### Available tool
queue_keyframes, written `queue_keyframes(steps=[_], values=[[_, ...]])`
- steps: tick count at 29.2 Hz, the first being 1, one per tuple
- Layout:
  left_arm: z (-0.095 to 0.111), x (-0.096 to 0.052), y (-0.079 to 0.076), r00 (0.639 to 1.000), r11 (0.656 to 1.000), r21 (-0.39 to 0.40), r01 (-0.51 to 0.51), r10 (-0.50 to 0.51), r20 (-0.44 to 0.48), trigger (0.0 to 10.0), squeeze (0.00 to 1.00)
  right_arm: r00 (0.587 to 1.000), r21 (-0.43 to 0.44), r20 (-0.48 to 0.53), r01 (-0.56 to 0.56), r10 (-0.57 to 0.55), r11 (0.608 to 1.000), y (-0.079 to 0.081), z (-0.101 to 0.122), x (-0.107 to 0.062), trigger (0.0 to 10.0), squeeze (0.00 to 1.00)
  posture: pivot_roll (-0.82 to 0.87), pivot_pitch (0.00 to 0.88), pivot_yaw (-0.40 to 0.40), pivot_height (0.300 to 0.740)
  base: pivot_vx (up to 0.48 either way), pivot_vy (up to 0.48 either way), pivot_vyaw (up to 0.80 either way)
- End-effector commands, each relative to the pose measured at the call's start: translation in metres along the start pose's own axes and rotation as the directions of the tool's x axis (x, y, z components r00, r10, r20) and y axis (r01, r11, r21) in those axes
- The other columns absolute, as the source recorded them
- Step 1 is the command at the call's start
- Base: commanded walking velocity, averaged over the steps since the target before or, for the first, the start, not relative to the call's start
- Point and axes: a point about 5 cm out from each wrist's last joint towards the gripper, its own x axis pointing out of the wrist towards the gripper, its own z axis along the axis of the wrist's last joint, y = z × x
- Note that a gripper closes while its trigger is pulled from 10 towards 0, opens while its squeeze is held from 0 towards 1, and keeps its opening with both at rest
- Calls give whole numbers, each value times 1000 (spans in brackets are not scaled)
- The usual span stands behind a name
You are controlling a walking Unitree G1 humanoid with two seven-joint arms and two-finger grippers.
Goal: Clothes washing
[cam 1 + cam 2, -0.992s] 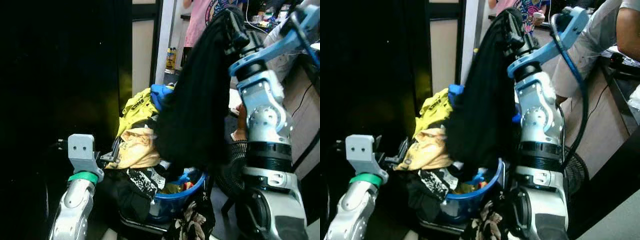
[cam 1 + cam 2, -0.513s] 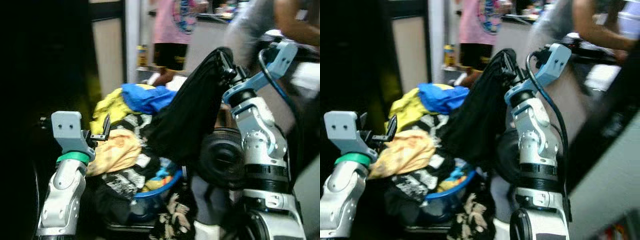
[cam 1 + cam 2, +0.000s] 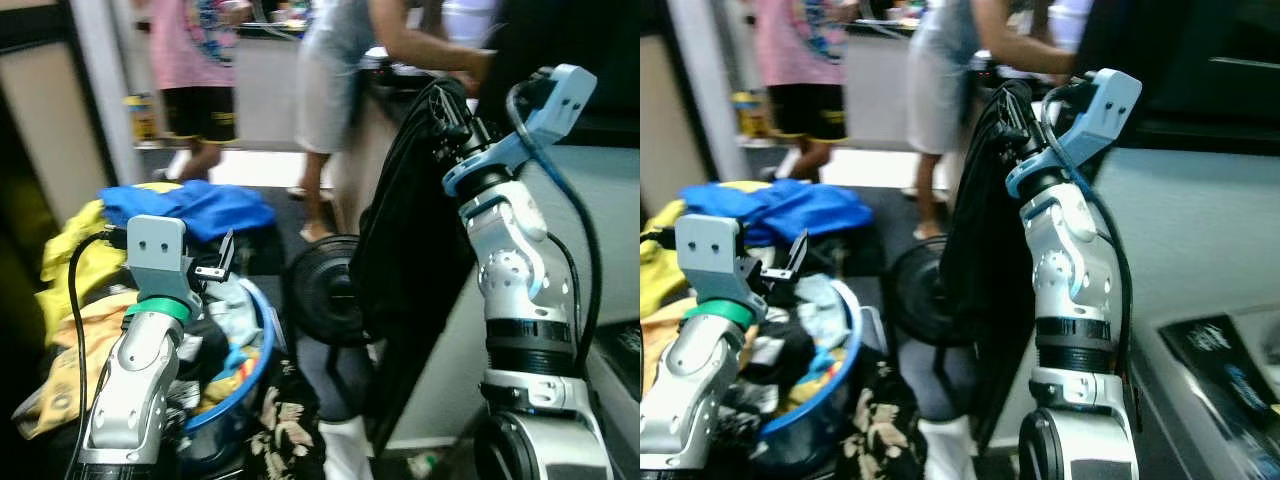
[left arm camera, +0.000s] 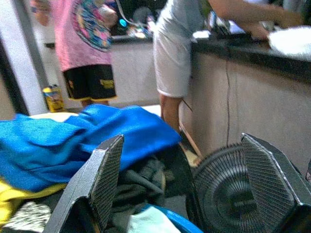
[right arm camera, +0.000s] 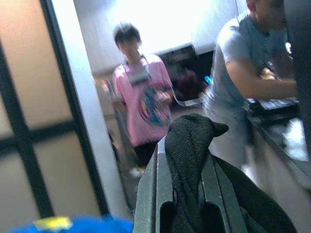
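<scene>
Two people stand at 12 o'clock by a dark counter [image 4: 252, 51]: one in a pink shirt [image 3: 195, 45], one in a light shirt and shorts [image 3: 335, 70], leaning over the worktop. Next in size, the black garment [image 3: 410, 230] hangs full length at 2 o'clock, bunched at its top edge and held high by the right gripper [image 5: 187, 160], whose jaws are clamped on the fold; lifting it that high looks meant to keep the cloth clear of the pile and the floor while it is carried toward a washer, my guess from the task. Laundry heap at 9 o'clock: blue cloth [image 3: 185, 205] on top, yellow garment [image 3: 70, 265] under it, all piled in and over a blue basket [image 3: 250, 365]. Black floor fan [image 3: 325, 295] sits between basket and hanging garment, near both. Floral cloth [image 3: 290, 435] droops off the basket front at 6 o'clock. Left gripper [image 4: 182, 179] hovers over the basket, jaws wide apart, holding nothing, probably parked ready for the next item.
</scene>
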Motion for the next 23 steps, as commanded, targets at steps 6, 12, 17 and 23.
queue_keyframes(steps=[6,12,17,23], values=[[-10,2,-11,998,997,67,41,-37,-51,10000,0,990,-50,-134,40,-47,998,-12,-36,-16,10000,0,131,0,21,740,0,0,-800],[-5,11,-10,996,996,72,62,-57,-69,10000,0,985,-10,-133,110,-110,994,-18,-42,-24,10000,0,139,0,103,740,0,0,-800],[-1,16,-13,985,988,53,143,-137,-106,10000,0,985,-3,-115,129,-129,992,-12,-44,-28,10000,0,146,0,158,740,0,0,-800],[2,16,-21,969,969,86,233,-224,-99,10000,0,985,0,-98,142,-142,990,-8,-45,-31,10000,0,141,0,168,740,0,0,-800]])
